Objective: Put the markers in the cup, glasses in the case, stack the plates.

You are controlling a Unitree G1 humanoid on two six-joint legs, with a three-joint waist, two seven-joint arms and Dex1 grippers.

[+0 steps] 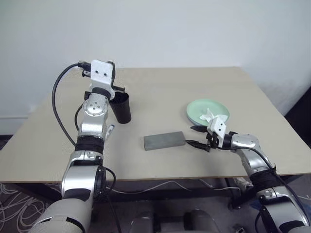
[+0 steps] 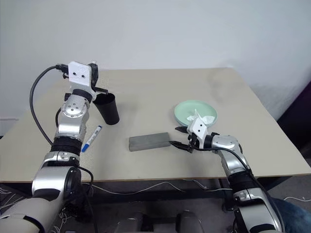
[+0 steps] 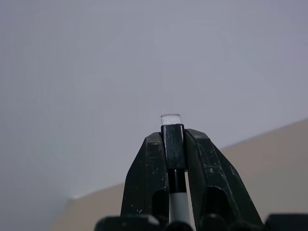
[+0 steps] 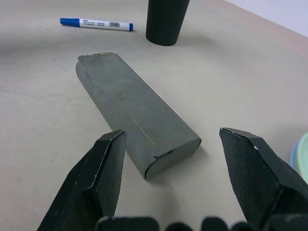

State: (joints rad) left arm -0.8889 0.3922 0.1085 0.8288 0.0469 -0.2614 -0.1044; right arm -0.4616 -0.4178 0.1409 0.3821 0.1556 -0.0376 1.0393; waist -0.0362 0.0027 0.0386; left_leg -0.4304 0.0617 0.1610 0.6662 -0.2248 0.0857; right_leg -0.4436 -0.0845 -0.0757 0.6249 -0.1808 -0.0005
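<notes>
Mint green plate (image 2: 187,109) with tissue (image 2: 202,118)

Beige table (image 1: 165,92) across the middle of the frame, far edge near the upper third, near edge along the lower third. Pale wall (image 1: 155,29) over the top. Crumpled white tissue (image 1: 210,115) right of centre. Loose white cables (image 1: 14,206) on the floor at lower left, and a thin cable (image 1: 165,184) sagging under the table's near edge.
</notes>
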